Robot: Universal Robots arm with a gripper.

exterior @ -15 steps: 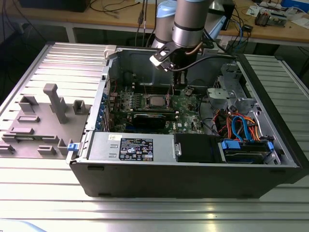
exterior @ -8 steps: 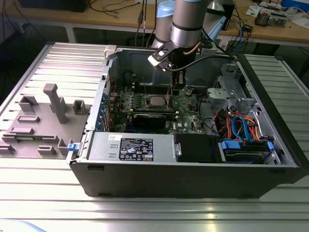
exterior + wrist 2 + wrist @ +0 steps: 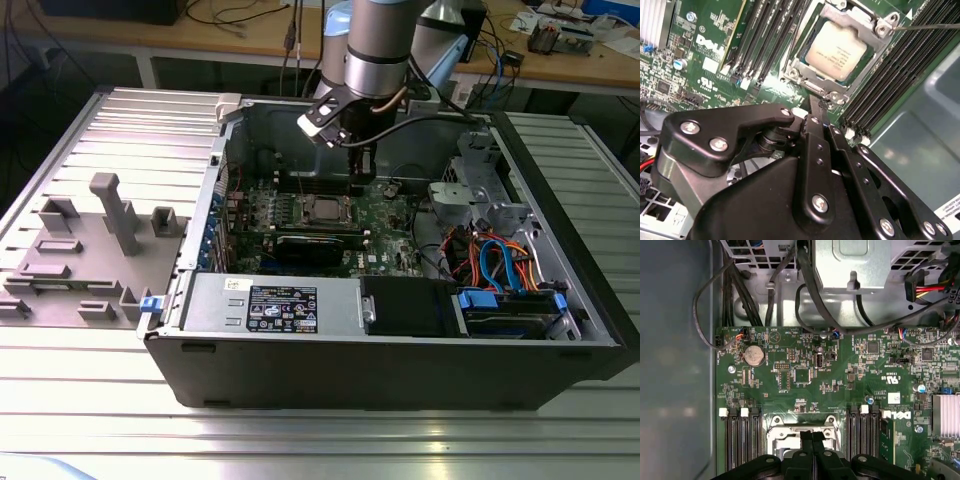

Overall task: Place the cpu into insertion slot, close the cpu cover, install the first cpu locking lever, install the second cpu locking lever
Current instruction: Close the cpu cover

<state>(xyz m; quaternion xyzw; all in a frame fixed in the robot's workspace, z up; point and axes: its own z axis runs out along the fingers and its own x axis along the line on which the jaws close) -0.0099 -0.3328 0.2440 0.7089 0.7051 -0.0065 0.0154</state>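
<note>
Robot gripper point(image 3: 360, 176) hangs inside an open computer case point(image 3: 400, 372), its tips low over the green circuit board point(image 3: 395, 215) and just beside the insertion slot point(image 3: 302, 210), on the exterior view's right of it; in the second wrist view the gripper point(image 3: 821, 104) reaches one corner of the socket's frame, though contact cannot be told; in the first wrist view its fingers point(image 3: 806, 442) are pressed together with nothing seen between them, and the black linkage behind them hides the nearer part of the slot; the cpu point(image 3: 837, 45) sits in the slot, a flat square with a dull, pale silver top and faint print; the cpu cover point(image 3: 855, 14), a silvery frame with a large central cut-out, lies down over the chip's edges, a screw lug at one corner; a thin metal rod point(image 3: 932, 25) runs out from that corner across the long black memory slots point(image 3: 890, 75), which flank the socket on both sides. Across the exterior view, left to right: a grey moulded fixture tray point(image 3: 90, 250) rests on the ribbed metal table point(image 3: 300, 440) outside the case; a labelled silver power supply point(image 3: 215, 300) fills the case's near corner; a long black card point(image 3: 320, 243) lies just in front of the socket; blue and orange cables point(image 3: 495, 265) tangle beside the drive cage point(image 3: 480, 190).
</note>
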